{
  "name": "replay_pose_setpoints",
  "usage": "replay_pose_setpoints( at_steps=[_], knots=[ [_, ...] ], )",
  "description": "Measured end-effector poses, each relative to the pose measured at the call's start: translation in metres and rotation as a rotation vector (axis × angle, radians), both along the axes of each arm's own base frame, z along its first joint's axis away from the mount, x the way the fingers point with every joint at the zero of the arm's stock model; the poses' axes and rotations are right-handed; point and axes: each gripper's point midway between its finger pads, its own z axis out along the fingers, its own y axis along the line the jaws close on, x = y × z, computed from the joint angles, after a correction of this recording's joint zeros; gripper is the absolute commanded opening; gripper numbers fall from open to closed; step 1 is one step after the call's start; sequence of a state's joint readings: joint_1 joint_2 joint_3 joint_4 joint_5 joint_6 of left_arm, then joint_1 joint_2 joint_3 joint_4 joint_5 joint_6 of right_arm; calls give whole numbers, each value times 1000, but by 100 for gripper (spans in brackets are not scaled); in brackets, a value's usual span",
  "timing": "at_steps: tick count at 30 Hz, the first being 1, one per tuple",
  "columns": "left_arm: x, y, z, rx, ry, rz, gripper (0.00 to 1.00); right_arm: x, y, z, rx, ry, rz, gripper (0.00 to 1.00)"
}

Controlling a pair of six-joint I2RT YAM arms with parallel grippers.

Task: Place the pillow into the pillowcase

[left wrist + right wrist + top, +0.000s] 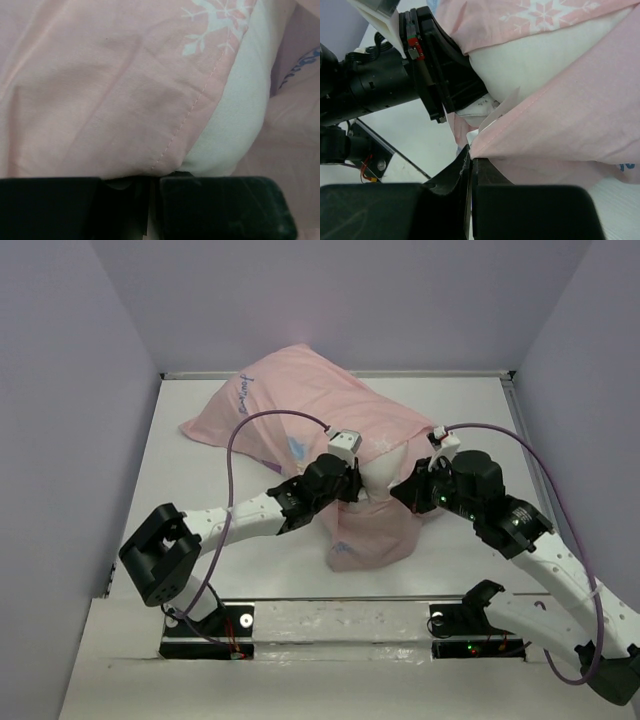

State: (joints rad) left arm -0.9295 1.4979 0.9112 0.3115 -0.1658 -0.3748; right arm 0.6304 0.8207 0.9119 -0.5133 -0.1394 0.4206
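Observation:
The pale pink pillowcase (300,405) lies over most of the white pillow (383,478), whose near end bulges out of the opening. My left gripper (352,483) is shut on the pillowcase's hemmed edge (180,125) at the left of the opening, with the pillow (235,120) beside it. My right gripper (413,490) is shut on the pillowcase's hem (520,117) at the right of the opening. In the right wrist view the pillow (530,65) shows between the two pink edges, with the left gripper (445,75) against it.
A flap of pillowcase (372,535) hangs down toward the near edge of the white table (200,500). Grey walls enclose the table on three sides. Purple cables (540,470) loop over both arms.

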Motion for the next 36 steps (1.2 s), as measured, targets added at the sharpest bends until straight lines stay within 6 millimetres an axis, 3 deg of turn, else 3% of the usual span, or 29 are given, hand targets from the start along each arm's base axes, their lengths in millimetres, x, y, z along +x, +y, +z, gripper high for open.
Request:
replay_pose_setpoints(
  at_steps=[6, 9, 16, 20, 23, 27, 30, 33, 36],
  knots=[
    [1, -10, -6, -15, 15, -28, 15, -3, 1, -12, -15, 27, 18, 0],
    [3, -17, -12, -6, 29, -41, 15, -11, 11, 1, 26, 17, 91, 0],
    [13, -44, -26, 8, 68, -85, 16, -30, 29, 66, 134, -104, 270, 0],
    [16, -54, -19, -36, 65, -98, 17, -23, 25, 74, 119, -151, 242, 0],
    [3, -39, -14, -62, 62, -83, 30, -6, 21, 74, 87, -185, 171, 0],
    [-19, -16, 23, -124, 15, -68, 50, 25, 14, 67, 36, -231, 41, 0],
    [-35, -2, 96, -268, -89, -64, 58, 40, 10, 56, 7, -228, -21, 0],
    [-44, 14, 142, -352, -154, -60, 59, 44, 26, 54, 25, -236, 1, 0],
    [-49, 23, 152, -353, -159, -60, 59, 49, 32, 56, 53, -257, -3, 0]
  ],
)
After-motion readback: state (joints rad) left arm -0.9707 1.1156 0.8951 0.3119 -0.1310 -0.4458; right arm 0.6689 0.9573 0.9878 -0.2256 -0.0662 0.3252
